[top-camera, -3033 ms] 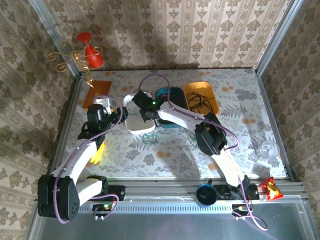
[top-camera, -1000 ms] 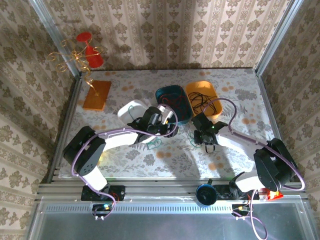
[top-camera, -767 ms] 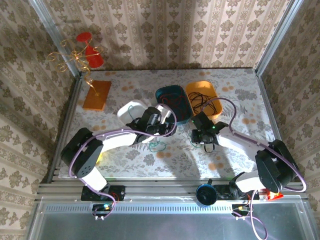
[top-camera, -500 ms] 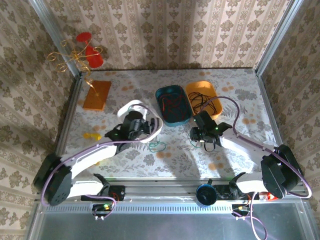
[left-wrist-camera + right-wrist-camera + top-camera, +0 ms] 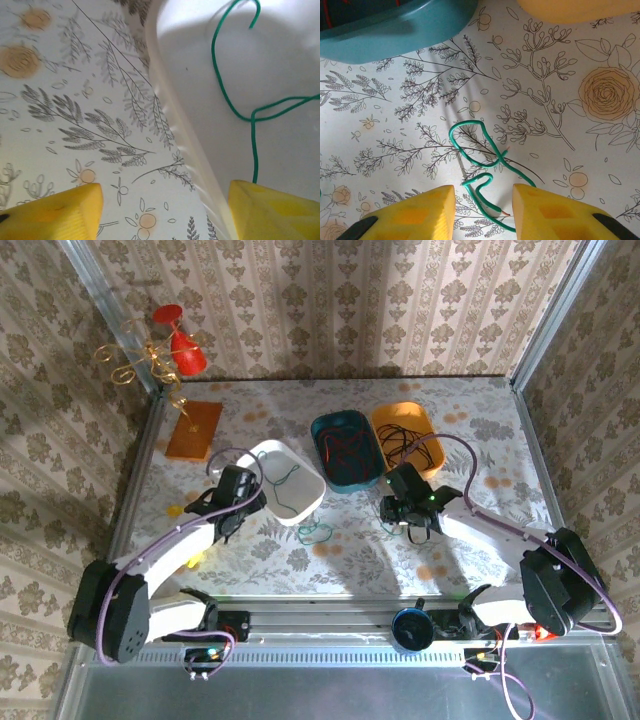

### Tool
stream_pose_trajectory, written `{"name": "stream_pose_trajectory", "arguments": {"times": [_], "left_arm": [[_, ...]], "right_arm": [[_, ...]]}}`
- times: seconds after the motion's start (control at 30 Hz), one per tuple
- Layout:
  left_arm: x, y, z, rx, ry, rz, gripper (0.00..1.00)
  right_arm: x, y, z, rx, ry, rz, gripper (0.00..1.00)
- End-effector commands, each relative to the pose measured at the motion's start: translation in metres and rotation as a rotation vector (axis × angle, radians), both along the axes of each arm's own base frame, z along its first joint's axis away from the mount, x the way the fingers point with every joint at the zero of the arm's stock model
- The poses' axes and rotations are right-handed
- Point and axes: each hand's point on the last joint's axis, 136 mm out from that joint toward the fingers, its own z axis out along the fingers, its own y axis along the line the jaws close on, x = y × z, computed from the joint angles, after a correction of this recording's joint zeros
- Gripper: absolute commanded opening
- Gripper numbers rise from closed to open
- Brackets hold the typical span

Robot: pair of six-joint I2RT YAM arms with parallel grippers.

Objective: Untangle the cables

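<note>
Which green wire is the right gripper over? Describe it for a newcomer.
Find the teal tray, the middle one of three. On the floral tablecloth in front of it, a short green wire lies squiggled between the right gripper's yellow fingers. The other loose green wire lies further left, by the white tray.

Left wrist: green cable (image 5: 214, 52) exits at 3 o'clock. Its lower run goes behind a jaw of the left gripper (image 5: 165, 192) at 5 o'clock. White tray (image 5: 280, 60) cut off at 12 and 3.

Right wrist: teal tray (image 5: 395, 30) cropped at 11 o'clock, orange tray (image 5: 575, 10) at 1.

Top view: black cable (image 5: 397, 445) loops too small to trace.
</note>
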Motion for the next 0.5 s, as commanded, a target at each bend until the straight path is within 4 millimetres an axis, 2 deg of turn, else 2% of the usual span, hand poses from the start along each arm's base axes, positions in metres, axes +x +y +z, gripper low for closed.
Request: {"name": "stream_pose_trajectory", "arguments": {"times": [0.0, 0.1, 0.23, 0.4, 0.47], "left_arm": [[0.010, 0.000, -0.005, -0.033, 0.005, 0.006, 0.56], [0.021, 0.001, -0.012, -0.015, 0.001, 0.004, 0.49], [0.040, 0.003, -0.019, 0.059, 0.016, -0.029, 0.27], [0.079, -0.004, -0.016, 0.192, 0.050, -0.134, 0.00], [0.096, -0.006, -0.014, 0.237, 0.070, -0.170, 0.00]], "right_arm": [[0.004, 0.002, 0.008, -0.006, -0.024, 0.000, 0.36], [0.004, 0.000, 0.009, -0.010, -0.028, -0.006, 0.36], [0.003, -0.002, 0.010, -0.016, -0.030, -0.017, 0.36], [0.002, -0.005, 0.013, -0.018, -0.039, -0.031, 0.36], [0.001, -0.007, 0.015, -0.019, -0.044, -0.037, 0.36]]}}
